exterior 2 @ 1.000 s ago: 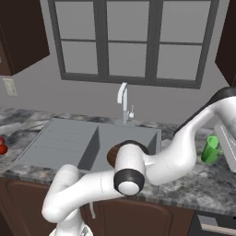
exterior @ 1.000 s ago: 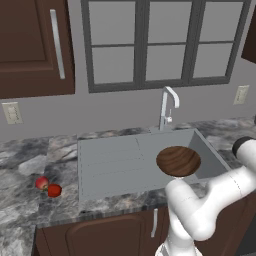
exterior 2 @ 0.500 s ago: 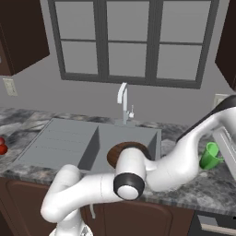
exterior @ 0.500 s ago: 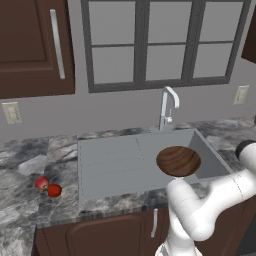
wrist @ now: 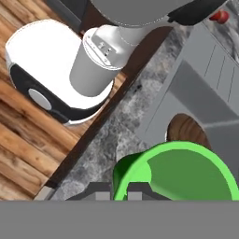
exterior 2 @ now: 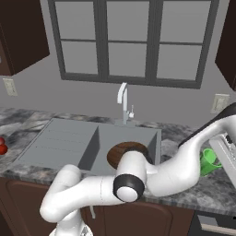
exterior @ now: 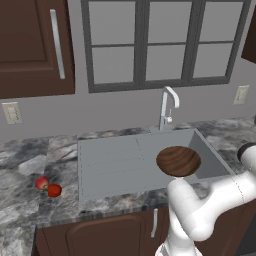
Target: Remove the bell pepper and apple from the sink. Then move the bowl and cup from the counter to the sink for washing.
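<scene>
Claw point(wrist: 119, 192) clamped on cup point(wrist: 182, 173) (tilted)

bright green cup point(exterior 2: 209, 162), dark-brown grained bowl point(exterior: 178, 161), matte grey sink point(exterior: 110, 162), marbled counter point(exterior: 25, 200) (pale veins)

Since the earlier pictures I see 1 change only: the cup point(exterior 2: 209, 162) and the arm carrying it. In the right base view the cup now hangs clear of the counter point(exterior 2: 216, 189), lower than 1 second ago and tilted, its open mouth turned partly toward the sink point(exterior 2: 92, 138). The forearm above it sits lower. In the left base view the wrist has dropped lower at the right edge.
</scene>
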Tool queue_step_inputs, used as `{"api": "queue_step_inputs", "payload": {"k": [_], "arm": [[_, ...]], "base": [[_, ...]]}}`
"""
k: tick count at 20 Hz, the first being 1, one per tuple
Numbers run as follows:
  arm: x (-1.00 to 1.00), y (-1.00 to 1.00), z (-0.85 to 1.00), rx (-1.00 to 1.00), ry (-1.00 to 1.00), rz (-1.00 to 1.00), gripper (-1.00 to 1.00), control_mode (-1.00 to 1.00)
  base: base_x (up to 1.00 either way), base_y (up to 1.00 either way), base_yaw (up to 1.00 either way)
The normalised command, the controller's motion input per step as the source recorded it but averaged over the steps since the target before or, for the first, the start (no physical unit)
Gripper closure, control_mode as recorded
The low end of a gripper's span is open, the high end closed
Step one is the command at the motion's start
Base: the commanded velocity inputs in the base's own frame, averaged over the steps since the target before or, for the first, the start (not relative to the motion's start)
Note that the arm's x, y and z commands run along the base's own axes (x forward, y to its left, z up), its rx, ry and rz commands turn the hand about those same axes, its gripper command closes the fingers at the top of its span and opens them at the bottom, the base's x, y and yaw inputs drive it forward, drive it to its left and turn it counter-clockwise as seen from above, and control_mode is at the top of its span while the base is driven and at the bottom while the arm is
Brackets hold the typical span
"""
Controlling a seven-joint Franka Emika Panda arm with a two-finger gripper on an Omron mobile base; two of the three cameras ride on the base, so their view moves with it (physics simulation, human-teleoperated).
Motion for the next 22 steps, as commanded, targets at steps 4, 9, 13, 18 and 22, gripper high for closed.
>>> {"api": "queue_step_inputs", "payload": {"k": [4, 9, 13, 18, 22], "arm": [[-0.13, 0.59, -0.38, -0.28, -0.04, 0.0, 1.0, -1.0], [-0.08, 0.56, -0.31, -0.27, -0.04, 0.0, 1.0, -1.0], [-0.12, 0.6, -0.33, -0.23, -0.07, 0.02, 1.0, -1.0], [-0.15, 0.6, -0.34, -0.21, -0.16, 0.04, 1.0, -1.0], [-0.08, 0.62, -0.32, -0.23, -0.22, 0.01, 1.0, -1.0]], "base": [[0.0, 0.0, 0.0], [0.0, 0.0, 0.0], [0.0, 0.0, 0.0], [0.0, 0.0, 0.0], [0.0, 0.0, 0.0]]}}
